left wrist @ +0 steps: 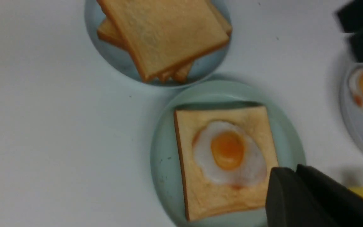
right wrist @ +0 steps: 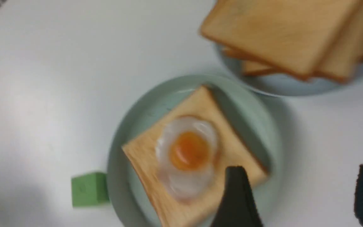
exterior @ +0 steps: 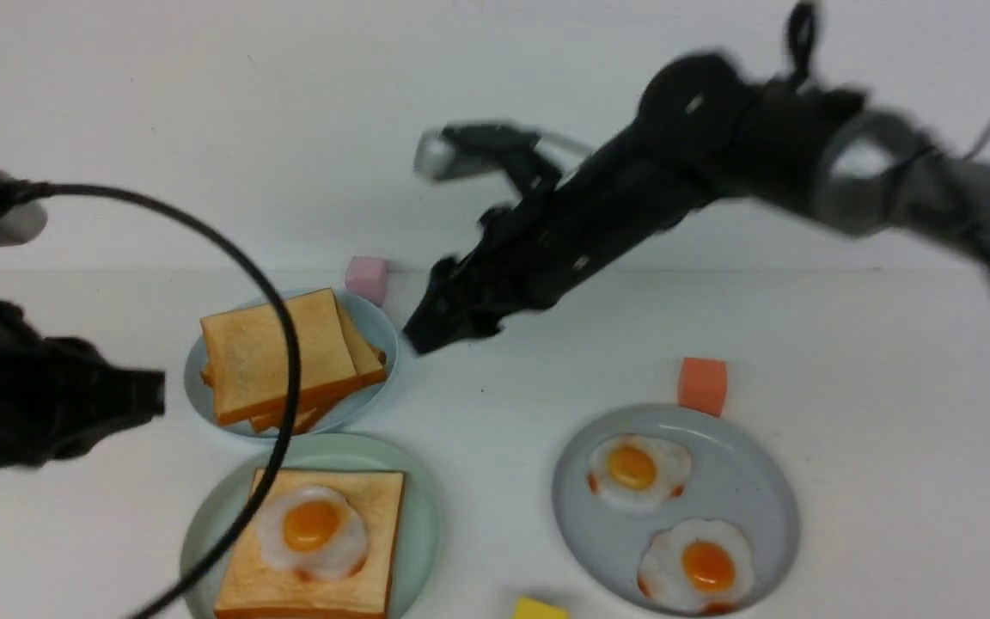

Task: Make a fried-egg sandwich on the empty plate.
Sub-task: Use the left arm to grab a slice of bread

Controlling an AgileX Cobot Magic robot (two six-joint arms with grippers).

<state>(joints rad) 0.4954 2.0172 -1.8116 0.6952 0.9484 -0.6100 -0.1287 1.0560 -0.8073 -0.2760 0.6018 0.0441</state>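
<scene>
Fried-egg sandwich half-built on mint-green plate, approx 7 o'clock on the desk.
One toast slice lies flat on the plate w/ a fried egg on top, yolk up, uncovered. Toast pile sits on light-blue plate at 11 o'clock of the mint one, rims just beside each other. Grey-blue plate w/ two eggs is at 3 o'clock. R hand hangs above the desk at 2 o'clock of the toast pile, blurred, fingers spread wide, nothing btw them. L hand is at 9 o'clock of the pile, fingers pressed together, holding nothing.
</scene>
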